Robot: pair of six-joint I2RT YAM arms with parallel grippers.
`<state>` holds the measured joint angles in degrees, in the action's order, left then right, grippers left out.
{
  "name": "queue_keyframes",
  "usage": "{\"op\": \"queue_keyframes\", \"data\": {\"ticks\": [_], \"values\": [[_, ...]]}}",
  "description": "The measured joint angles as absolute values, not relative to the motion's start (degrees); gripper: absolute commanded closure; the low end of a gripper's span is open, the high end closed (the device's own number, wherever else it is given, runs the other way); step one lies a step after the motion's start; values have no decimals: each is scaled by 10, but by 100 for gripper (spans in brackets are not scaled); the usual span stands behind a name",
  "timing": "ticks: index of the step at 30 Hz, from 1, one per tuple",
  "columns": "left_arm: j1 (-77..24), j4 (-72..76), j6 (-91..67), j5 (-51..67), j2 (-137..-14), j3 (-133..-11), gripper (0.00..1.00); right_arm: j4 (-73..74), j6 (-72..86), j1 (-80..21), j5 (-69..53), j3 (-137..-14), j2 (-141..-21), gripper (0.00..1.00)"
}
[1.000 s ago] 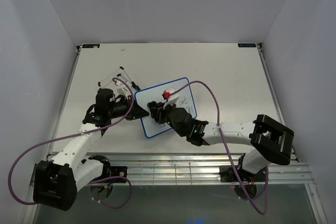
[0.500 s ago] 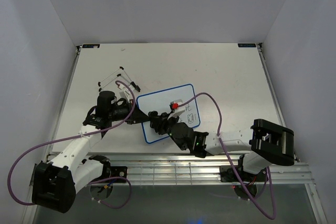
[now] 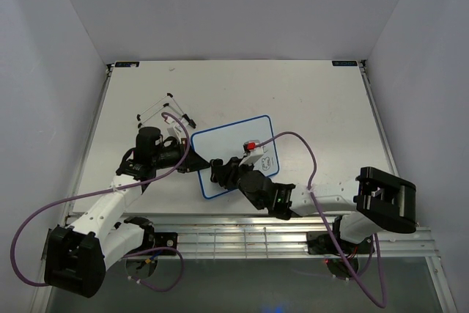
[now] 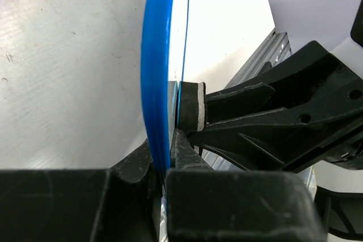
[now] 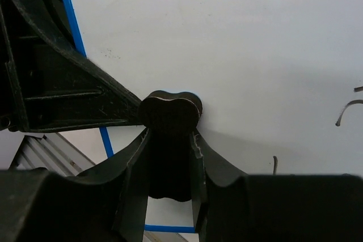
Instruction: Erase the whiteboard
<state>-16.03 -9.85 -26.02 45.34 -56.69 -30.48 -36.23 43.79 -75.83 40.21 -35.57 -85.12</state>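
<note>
The whiteboard (image 3: 234, 141) is held up above the worktop (image 3: 315, 108). The left end effector (image 3: 196, 161) pinches the board's left rim. The right end effector (image 5: 169, 140) is clamped on the black eraser (image 5: 170, 109), which is pressed onto the board close to that same rim.

Risky bit: it's a thin edge pinch, so a hard wipe could probably twist the board loose. The eraser could also bump those left fingers or slide off the rim.

The scribbles (image 3: 267, 160) at the board's right end are too small to read. The right arm covers the board's near part, so any marks under there can't be seen.
</note>
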Motion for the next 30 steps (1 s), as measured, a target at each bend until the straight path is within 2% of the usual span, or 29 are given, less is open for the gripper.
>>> {"op": "queue_keyframes", "data": {"ticks": [10,19,30], "values": [[-160,-56,-253,423,-574,-305,100,-405,444,-644,277,-296,-831,92],[-163,-51,-247,425,-592,-305,100,-333,374,-488,220,-273,-832,92],[-162,-42,-253,441,-605,-307,100,-310,252,-473,143,-288,-813,92]]}}
